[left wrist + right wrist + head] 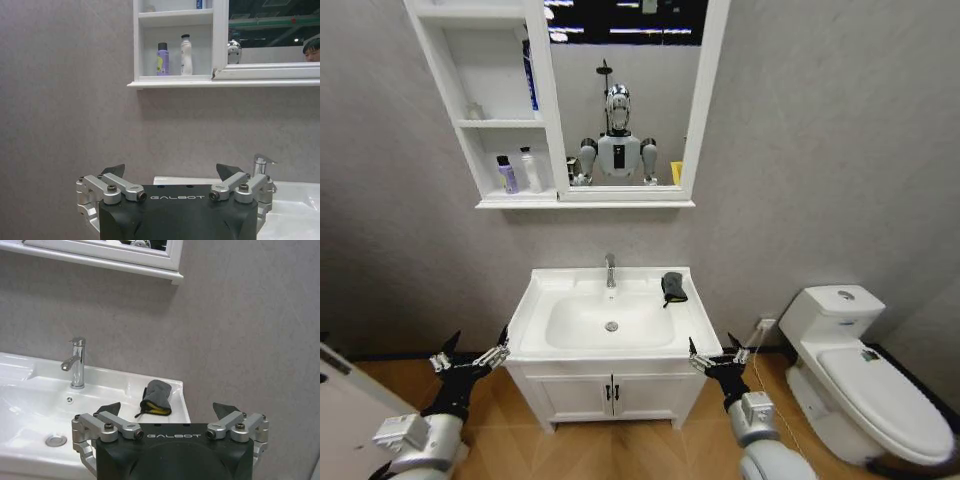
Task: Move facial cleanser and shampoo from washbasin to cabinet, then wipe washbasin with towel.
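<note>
Now | towel (672, 287) on washbasin (535, 300) | both pincers gape, arms cropped

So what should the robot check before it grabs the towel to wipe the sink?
1. Purple bottle in the cabinet: ok, bottom shelf.
2. White bottle there too: ok, upright beside it.
3. Sink free of bottles: ok.
4. Towel within sight: ok, bunched on the sink's back corner, on the robot's right.
5. Right gripper ready: ok, open, at the sink's front corner.
6. Left gripper out of the way: ok, open, beside the sink.
</note>
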